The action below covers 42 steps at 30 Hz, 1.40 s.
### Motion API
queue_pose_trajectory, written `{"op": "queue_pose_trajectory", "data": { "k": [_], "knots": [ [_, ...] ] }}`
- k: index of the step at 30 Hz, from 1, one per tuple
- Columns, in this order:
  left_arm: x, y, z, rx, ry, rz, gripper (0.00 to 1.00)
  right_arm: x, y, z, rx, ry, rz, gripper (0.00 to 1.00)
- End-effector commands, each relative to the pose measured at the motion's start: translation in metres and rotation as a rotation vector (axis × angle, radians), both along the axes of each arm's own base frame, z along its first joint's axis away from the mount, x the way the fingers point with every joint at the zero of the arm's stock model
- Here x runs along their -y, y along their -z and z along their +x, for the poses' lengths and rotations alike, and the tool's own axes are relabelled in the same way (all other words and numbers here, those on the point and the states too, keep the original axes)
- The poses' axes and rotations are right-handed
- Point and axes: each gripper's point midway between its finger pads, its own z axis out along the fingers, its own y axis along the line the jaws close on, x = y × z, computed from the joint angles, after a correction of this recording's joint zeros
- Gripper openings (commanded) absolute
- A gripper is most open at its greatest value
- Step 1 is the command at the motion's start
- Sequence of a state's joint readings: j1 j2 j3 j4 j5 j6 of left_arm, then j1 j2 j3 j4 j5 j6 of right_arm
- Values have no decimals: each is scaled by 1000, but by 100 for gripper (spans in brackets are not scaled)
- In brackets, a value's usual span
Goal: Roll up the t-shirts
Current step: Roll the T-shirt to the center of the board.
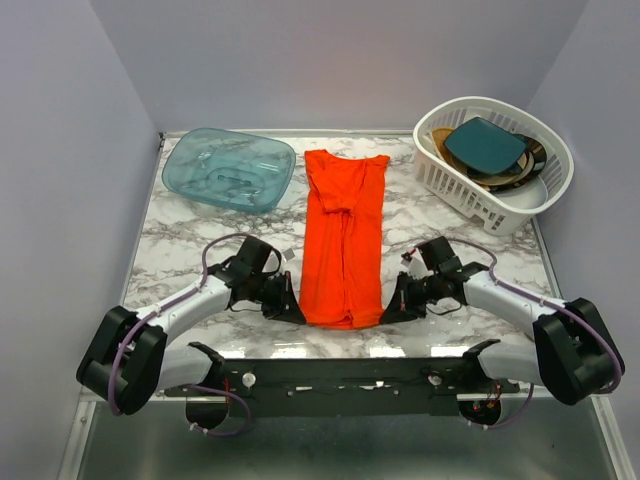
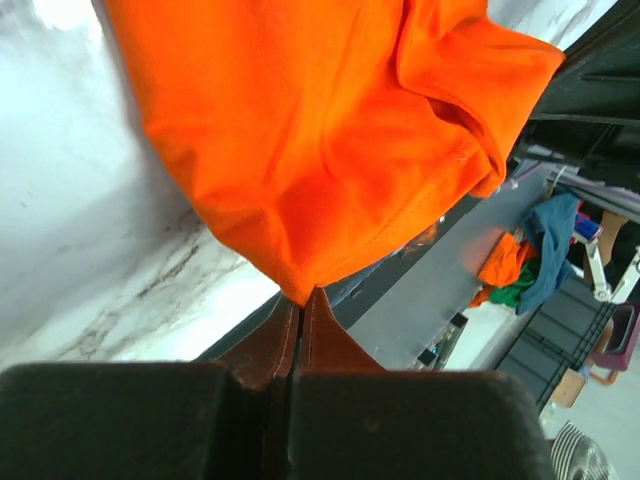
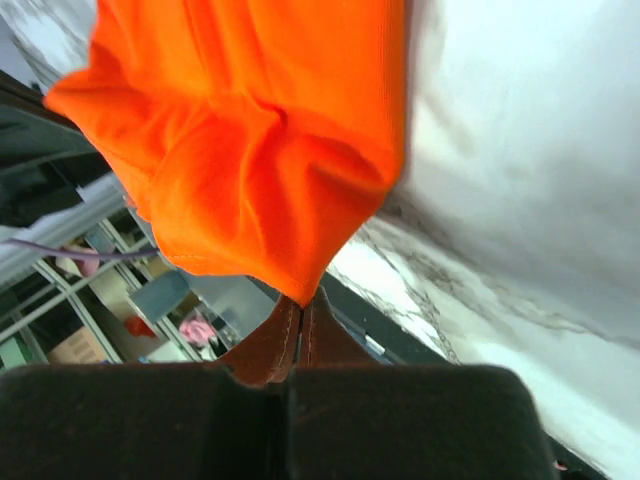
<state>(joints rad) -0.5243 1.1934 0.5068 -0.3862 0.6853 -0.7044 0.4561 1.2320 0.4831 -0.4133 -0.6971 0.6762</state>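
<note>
Lengthwise, t-shirt point(image 1: 342, 235) strip runs near-to-far, hem nearest; wrist cams alone show left gripper point(image 2: 301, 310) & right gripper point(image 3: 302, 310) clamped on hem corners

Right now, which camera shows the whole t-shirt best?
The top external view: the t-shirt lies there full length, folded into a narrow strip. Each wrist view shows only the near part, its corners pinched by the left hand and the right hand.
</note>
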Motion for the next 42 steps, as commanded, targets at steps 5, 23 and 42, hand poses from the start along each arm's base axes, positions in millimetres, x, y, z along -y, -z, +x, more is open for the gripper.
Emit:
{"op": "queue_pose_trajectory", "data": {
  "k": [5,23,42],
  "knots": [
    [-1,-2,35,67,-52,40,0,-4,-8,22,24,7,27,0],
    [-3,12,102,149,-151,93,2,-14,2,65,53,20,13,0],
    [-11,17,110,90,-164,109,10,-3,-39,121,478,-153,-59,43]
  ]
}}
